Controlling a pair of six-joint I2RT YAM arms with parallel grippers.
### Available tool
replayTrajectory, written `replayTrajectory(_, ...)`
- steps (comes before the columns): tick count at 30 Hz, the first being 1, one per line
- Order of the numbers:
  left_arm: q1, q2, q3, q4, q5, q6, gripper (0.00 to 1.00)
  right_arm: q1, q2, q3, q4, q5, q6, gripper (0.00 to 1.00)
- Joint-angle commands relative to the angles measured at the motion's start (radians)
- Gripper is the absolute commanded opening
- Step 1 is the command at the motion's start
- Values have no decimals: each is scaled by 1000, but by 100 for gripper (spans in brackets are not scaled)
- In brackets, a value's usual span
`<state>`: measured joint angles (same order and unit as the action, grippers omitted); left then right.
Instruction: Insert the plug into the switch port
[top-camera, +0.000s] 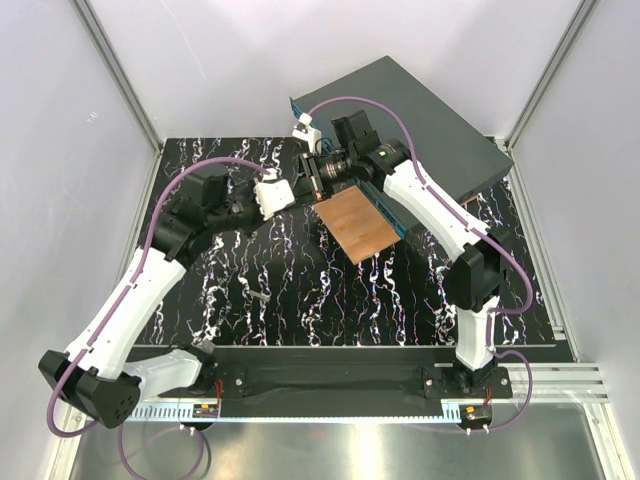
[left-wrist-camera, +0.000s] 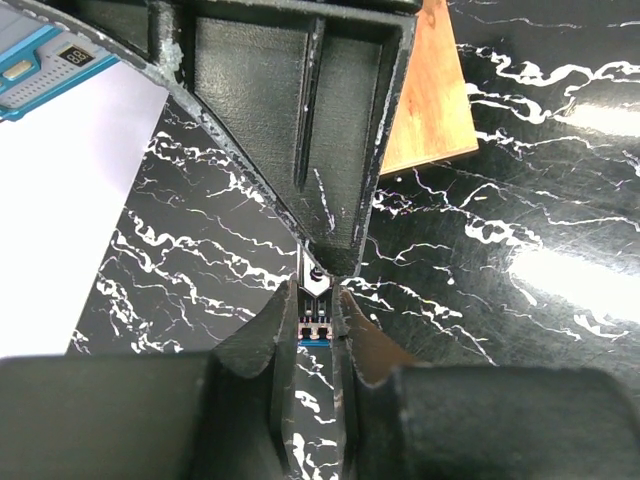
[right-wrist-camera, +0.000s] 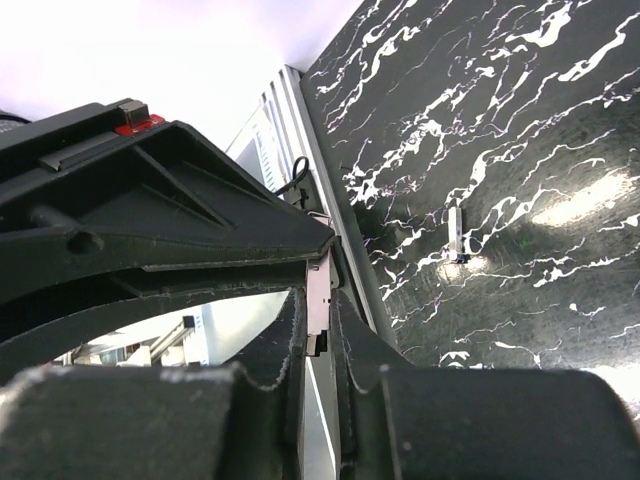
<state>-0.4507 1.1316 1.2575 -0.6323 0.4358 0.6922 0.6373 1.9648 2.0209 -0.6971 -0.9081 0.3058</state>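
The plug (left-wrist-camera: 316, 306) is a small silvery connector held above the black marbled table. My left gripper (left-wrist-camera: 317, 322) is opening to let go of it, and my right gripper (right-wrist-camera: 318, 312) is shut on the same plug (right-wrist-camera: 320, 296) from the opposite side. In the top view the left gripper (top-camera: 304, 187) and the right gripper (top-camera: 319, 179) meet tip to tip and hide the plug. The switch is a flat dark-grey box (top-camera: 432, 118) at the back right. Its teal-blue face (left-wrist-camera: 40, 68) carries the switch ports, off to the side of both grippers.
A copper-brown square plate (top-camera: 352, 224) lies on the table just in front of the box, below the right gripper. A small silvery piece (top-camera: 258, 296) lies loose on the table mid-left. White walls and aluminium rails bound the table.
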Motion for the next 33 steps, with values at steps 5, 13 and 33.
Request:
replayTrajectory(5,101,-84,8,22,170,-83,29,-28,-43,-19,59,-167,-22,0)
replayTrajectory(13,213,-135,-49,60,391,-86,41,-34,-70,-100,202,-308,99,0)
replayTrajectory(33,213,-122,-79,97,411,-49,40,-34,-73,-180,418,-357,343,0)
